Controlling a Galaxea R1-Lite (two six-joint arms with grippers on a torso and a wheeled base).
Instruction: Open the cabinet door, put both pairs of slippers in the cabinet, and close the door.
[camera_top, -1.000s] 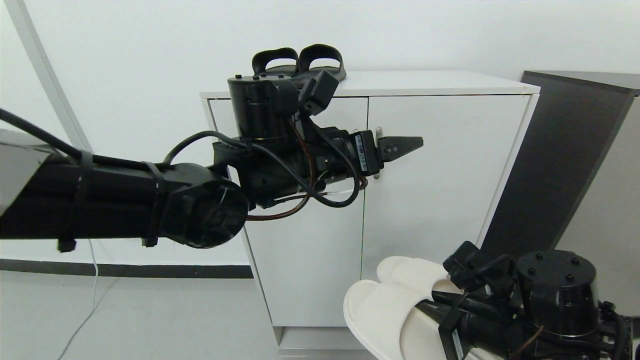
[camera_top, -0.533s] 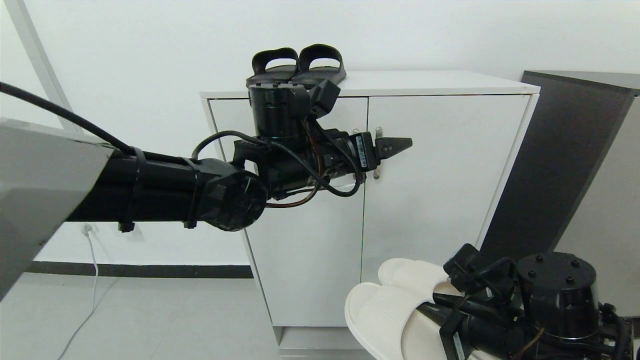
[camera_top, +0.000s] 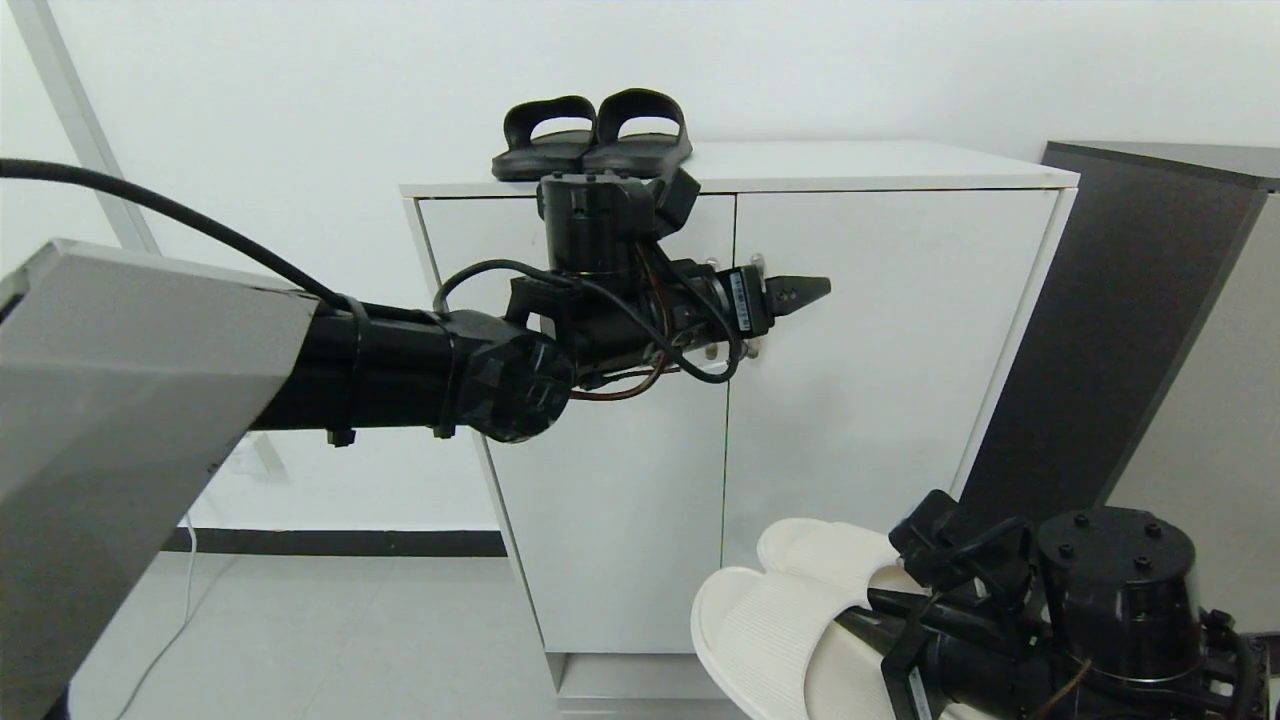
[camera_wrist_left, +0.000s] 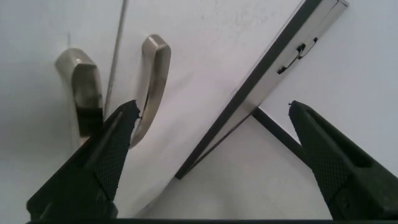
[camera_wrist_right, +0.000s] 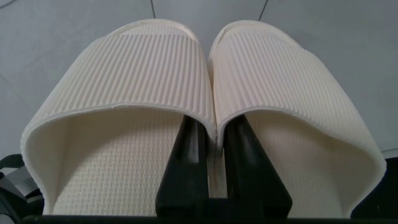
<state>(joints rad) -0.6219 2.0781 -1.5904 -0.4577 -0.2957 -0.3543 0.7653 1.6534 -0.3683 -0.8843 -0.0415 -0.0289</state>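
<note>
softly ribbed cream slippers (camera_wrist_right: 124, 74), curved handle (camera_wrist_left: 158, 68)

The cabinet (camera_top: 880, 300): white board, smooth, matt, with faint marks on the door. Its handles (camera_wrist_left: 152, 81): brushed metal, dull sheen. On the cabinet top, black slippers (camera_top: 595, 135): rubbery, matt, smooth straps. The white slippers (camera_wrist_right: 205, 93): cream foam, ribbed straps, waffle-textured insoles. My left gripper (camera_wrist_left: 212, 106): black plastic fingers, fine-grained, matt. My right gripper (camera_wrist_right: 213, 127): black plastic, smoother, slight gloss. Beside the cabinet, a panel (camera_top: 1120, 320): dark grey, matt. Below it, the floor (camera_wrist_right: 74, 37): grey tile, smooth, low sheen.
</note>
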